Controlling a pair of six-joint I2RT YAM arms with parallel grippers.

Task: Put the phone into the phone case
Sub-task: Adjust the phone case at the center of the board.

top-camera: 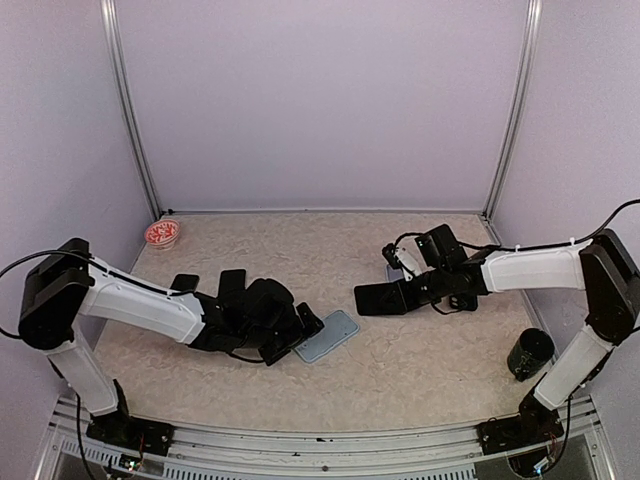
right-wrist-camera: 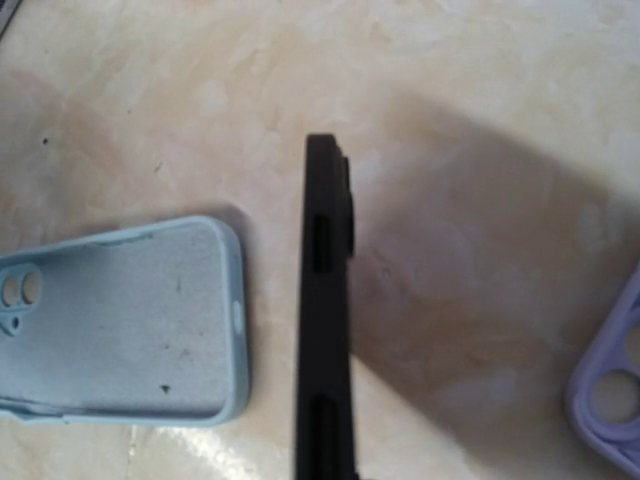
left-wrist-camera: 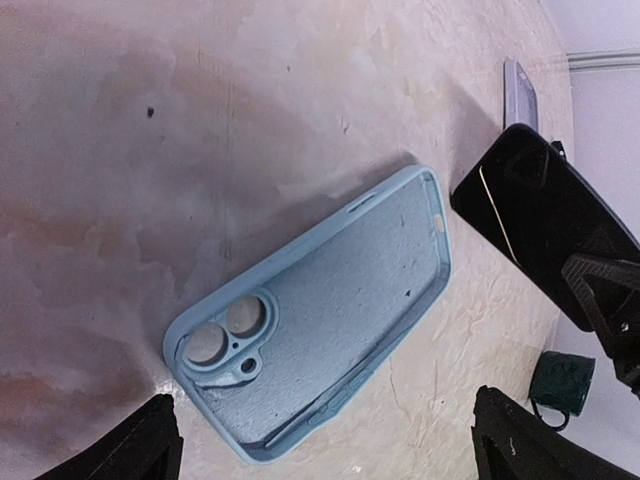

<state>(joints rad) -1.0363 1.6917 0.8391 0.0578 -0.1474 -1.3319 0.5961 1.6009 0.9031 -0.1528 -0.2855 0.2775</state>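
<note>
Phone (top-camera: 383,299) clamped in my right hand (top-camera: 418,292) should go flat onto the case (top-camera: 328,336), camera end to holes, my left hand (top-camera: 297,338), spread apart, steadying it.

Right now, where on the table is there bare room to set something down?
Two bare patches: the back stretch of the table between the red dish and the purple case, and the front between the blue case and the mug. The middle is crowded: left gripper, blue case, and the phone held by the right gripper.
</note>
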